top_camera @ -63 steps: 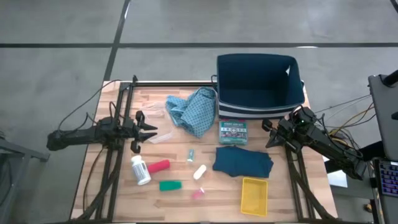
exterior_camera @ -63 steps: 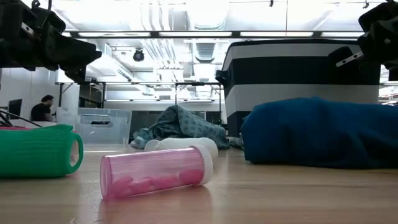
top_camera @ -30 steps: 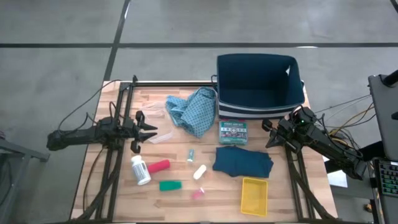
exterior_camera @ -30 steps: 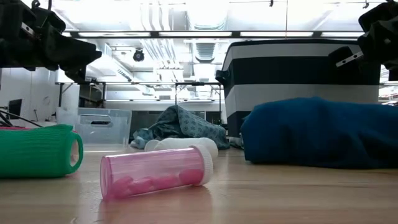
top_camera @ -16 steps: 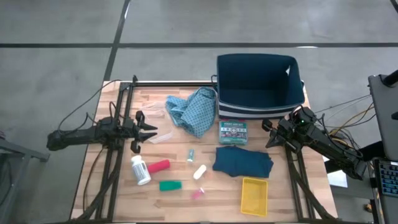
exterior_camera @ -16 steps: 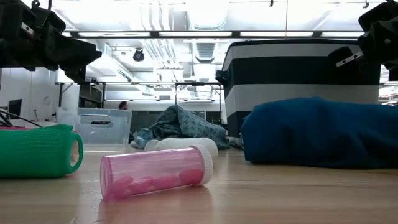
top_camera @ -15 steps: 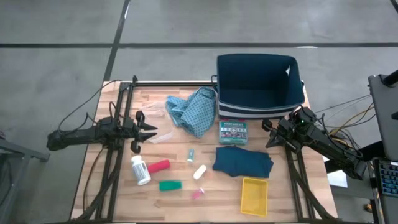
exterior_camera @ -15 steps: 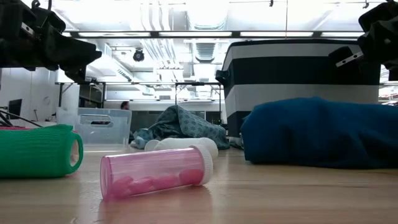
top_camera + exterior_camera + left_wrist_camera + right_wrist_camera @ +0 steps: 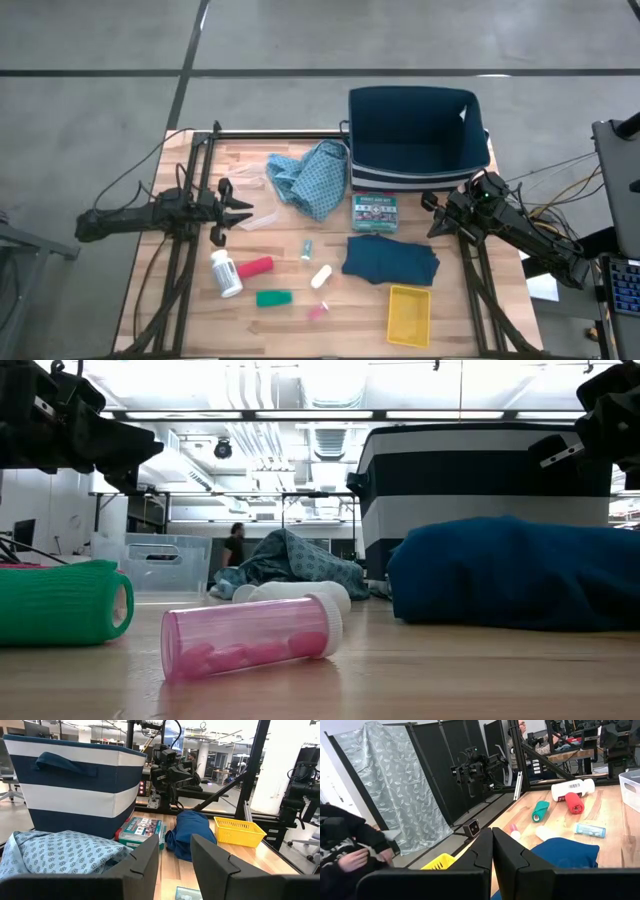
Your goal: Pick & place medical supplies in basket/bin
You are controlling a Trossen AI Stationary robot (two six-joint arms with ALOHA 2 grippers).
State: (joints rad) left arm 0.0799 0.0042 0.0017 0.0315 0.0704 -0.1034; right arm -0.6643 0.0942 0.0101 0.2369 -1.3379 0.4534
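Note:
On the table lie a white pill bottle (image 9: pixel 224 273), a red cylinder (image 9: pixel 256 266), a green one (image 9: pixel 273 298) and a white one (image 9: pixel 321 276). The light-blue patterned cloth (image 9: pixel 310 178) is heaped by the bin. The dark teal folded cloth (image 9: pixel 390 259) lies flat. My left gripper (image 9: pixel 246 212) hovers open at the table's left side, above and left of the bottle; in its wrist view (image 9: pixel 174 855) a gap shows. My right gripper (image 9: pixel 436 215) hangs shut at the table's right edge, beside the teal cloth; its fingers (image 9: pixel 492 840) meet.
A navy-and-white striped bin (image 9: pixel 418 135) stands at the far right. A printed box (image 9: pixel 375 212) lies in front of it. Near the front are a yellow basket (image 9: pixel 409 312), a pink bottle (image 9: pixel 250 635) and a small teal tube (image 9: pixel 307 249). A person (image 9: pixel 345 845) is beyond the table.
Both arms and all things on the table have kept still. Only a person in the room behind, seen in the low view, has walked toward the right.

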